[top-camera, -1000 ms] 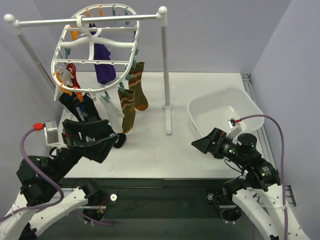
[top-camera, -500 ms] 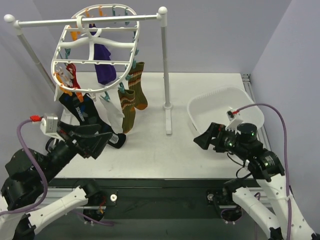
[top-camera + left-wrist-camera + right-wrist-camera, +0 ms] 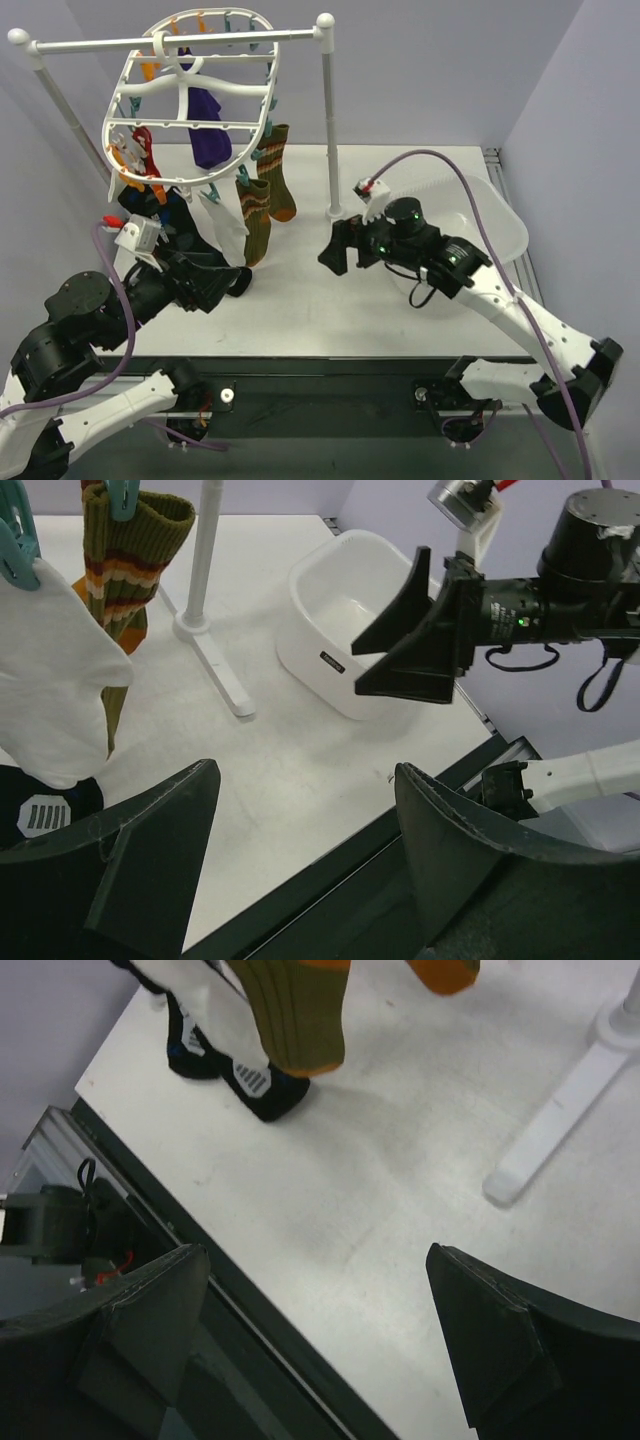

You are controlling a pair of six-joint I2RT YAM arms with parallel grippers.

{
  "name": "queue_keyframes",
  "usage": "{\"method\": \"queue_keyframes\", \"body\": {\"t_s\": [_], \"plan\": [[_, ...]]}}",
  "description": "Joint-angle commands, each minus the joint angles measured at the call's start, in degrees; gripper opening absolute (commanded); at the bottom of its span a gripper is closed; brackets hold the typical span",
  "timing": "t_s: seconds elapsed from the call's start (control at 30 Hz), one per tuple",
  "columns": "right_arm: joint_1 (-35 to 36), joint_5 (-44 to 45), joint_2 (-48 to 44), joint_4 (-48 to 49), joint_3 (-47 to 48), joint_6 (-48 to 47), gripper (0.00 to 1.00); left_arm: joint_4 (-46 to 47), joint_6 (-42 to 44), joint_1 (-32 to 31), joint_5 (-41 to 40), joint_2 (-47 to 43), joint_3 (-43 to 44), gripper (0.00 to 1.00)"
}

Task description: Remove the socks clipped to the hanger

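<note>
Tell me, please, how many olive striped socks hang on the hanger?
2: the front sock beside the white sock; the rear sock toward the pole. None seems hidden.

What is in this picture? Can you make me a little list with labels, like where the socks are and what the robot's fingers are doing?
Hanger: white, hooked on the rail stand
Socks clipped on: purple sock, olive striped socks, white sock, black sock, red-and-white sock
Left fingers: open, holding nothing, close to the black sock
Right fingers: open, holding nothing, above the table near the stand's foot
Basin: white, on the right side, no sock seen inside
</note>
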Motion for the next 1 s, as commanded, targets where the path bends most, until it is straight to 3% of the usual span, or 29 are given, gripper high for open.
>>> {"method": "queue_keyframes", "body": {"t_s": [0.0, 0.13, 0.2, 0.4, 0.57, 0.77, 0.97], "plan": [[-0.94, 1.48, 10.54, 14.00, 6.07, -2.79, 0.95, -1.89, 0.73, -0.28, -1.34, -1.59, -0.18, 0.81], [-1.74, -4.58, 19.80, 21.63, 12.58, -3.92, 0.86, -1.98, -1.91, -0.19, -3.28, -4.67, -2.55, 0.81], [-1.82, -6.34, 23.48, 28.90, 12.59, -4.28, 0.85, -1.90, -2.88, -0.19, -3.46, -5.81, -3.60, 0.81], [-1.74, -11.79, 34.99, 37.27, 17.68, -3.75, 0.82, 2.40, -5.34, -0.28, -3.19, -10.03, -7.47, 0.81], [-1.47, -15.13, 39.84, 48.18, 14.62, -5.33, 0.84, 4.43, -5.52, -0.28, -3.81, -12.58, -7.65, 0.81], [-0.42, -14.70, 46.60, 57.59, 14.08, -5.42, 0.88, 4.26, -4.90, -0.28, -4.07, -13.20, -6.95, 0.81], [1.51, -9.78, 50.48, 57.68, 13.30, -5.25, 0.88, 2.41, -5.17, -0.28, -4.95, -13.55, -6.42, 0.82]]}}
